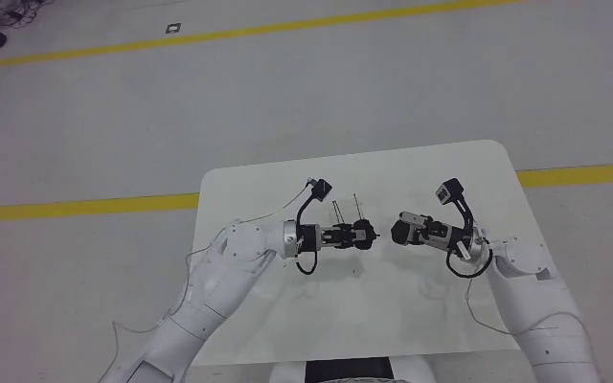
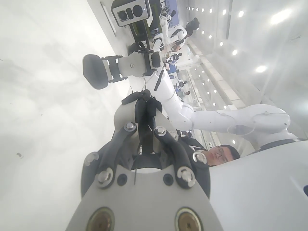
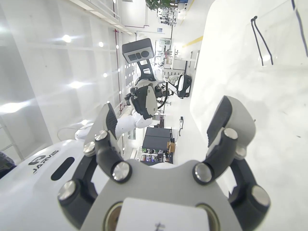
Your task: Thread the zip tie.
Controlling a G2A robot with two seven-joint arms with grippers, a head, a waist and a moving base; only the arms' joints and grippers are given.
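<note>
We saw a smooth, matt white table point(image 1: 460, 316) and a tie point(image 2: 145, 131) of matt black plastic. The right gripper point(image 3: 166, 112) had ribbed black pads point(image 3: 215, 121), shiny metal screws point(image 3: 122, 169) and a brushed metal plate point(image 3: 163, 183).

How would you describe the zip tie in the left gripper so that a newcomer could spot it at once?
Over the white table, the two arms face each other near the middle. The left gripper is shut on a black zip tie. Unlike the loose zip ties just beyond, this one is clamped and points towards the open right gripper.
</note>
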